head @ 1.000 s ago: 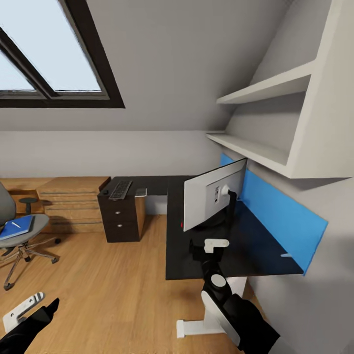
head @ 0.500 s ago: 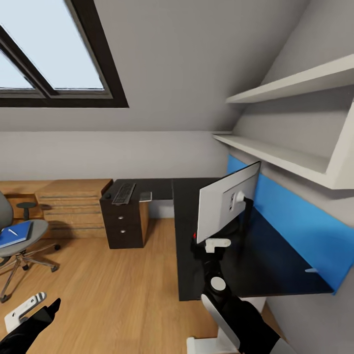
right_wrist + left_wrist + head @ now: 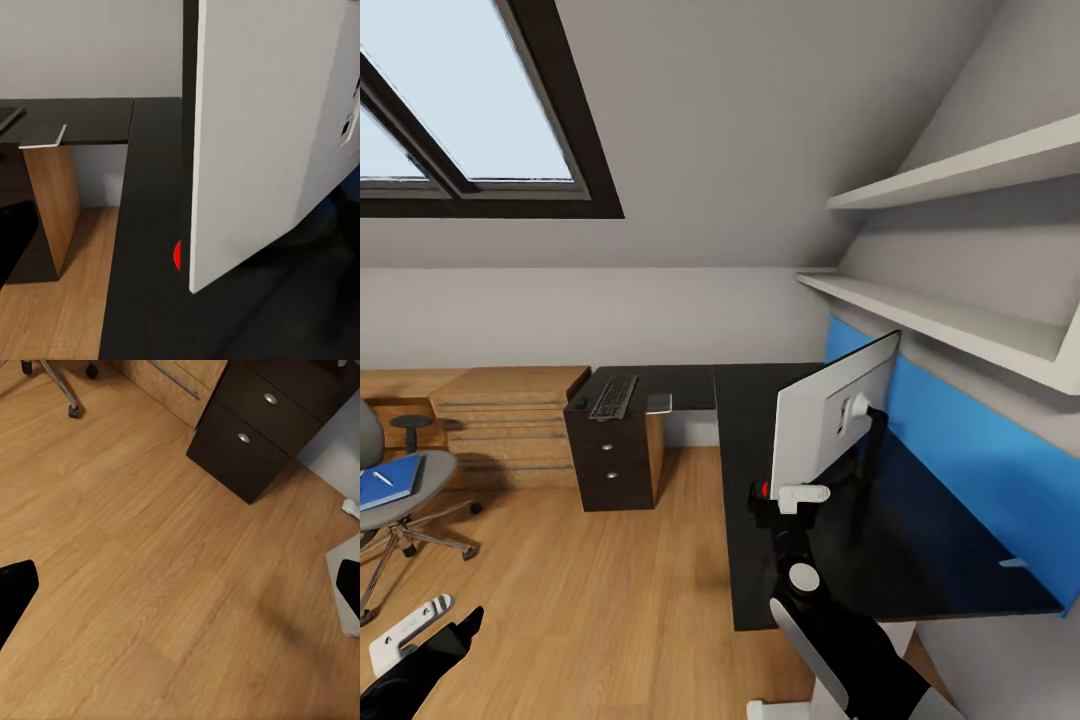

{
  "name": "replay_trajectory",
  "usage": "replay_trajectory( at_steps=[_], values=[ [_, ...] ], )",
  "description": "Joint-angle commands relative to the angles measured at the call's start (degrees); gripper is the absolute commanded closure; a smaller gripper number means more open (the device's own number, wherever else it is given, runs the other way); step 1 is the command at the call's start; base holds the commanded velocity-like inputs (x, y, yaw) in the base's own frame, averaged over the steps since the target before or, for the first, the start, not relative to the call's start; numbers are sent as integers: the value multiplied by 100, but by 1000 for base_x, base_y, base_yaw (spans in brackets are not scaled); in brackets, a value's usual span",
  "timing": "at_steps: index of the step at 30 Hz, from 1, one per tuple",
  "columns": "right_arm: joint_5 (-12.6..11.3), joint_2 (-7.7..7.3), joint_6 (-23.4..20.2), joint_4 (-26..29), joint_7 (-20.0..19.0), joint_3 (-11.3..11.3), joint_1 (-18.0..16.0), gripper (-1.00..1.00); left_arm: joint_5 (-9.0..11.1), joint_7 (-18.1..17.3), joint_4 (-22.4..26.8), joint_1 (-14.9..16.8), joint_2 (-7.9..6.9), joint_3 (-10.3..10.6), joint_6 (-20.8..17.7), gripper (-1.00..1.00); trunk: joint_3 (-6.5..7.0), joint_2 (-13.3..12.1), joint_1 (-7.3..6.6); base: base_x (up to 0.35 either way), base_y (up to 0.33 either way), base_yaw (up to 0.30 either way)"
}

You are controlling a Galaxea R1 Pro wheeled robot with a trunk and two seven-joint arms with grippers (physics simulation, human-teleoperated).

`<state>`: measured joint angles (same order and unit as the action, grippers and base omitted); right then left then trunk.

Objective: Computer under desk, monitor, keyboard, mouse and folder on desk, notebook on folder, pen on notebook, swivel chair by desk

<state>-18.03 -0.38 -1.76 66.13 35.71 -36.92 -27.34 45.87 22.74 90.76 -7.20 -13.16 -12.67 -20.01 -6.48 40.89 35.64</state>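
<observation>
Monitor (image 3: 830, 420): on table (image 3: 900, 560), back toward robot, at 12 o'clock of right gripper (image 3: 788, 497), jaws' state untellable. Left gripper (image 3: 180, 585) jaws wide over floor. Step: likely monitor; next, turn screen outward.

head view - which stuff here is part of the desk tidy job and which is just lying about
Job:
desk
monitor
keyboard
swivel chair
folder

Lying about:
black drawer unit
wooden chest
wall shelves
skylight
</observation>
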Motion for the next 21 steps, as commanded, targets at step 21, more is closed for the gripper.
replay_trajectory(
  at_steps=[21],
  values=[
    [69, -1, 272, -276, 41, 17, -9, -100, 53, 46, 12, 0, 0, -4, -15, -100, -9, 8, 2, 125, 23, 0]
  ],
)
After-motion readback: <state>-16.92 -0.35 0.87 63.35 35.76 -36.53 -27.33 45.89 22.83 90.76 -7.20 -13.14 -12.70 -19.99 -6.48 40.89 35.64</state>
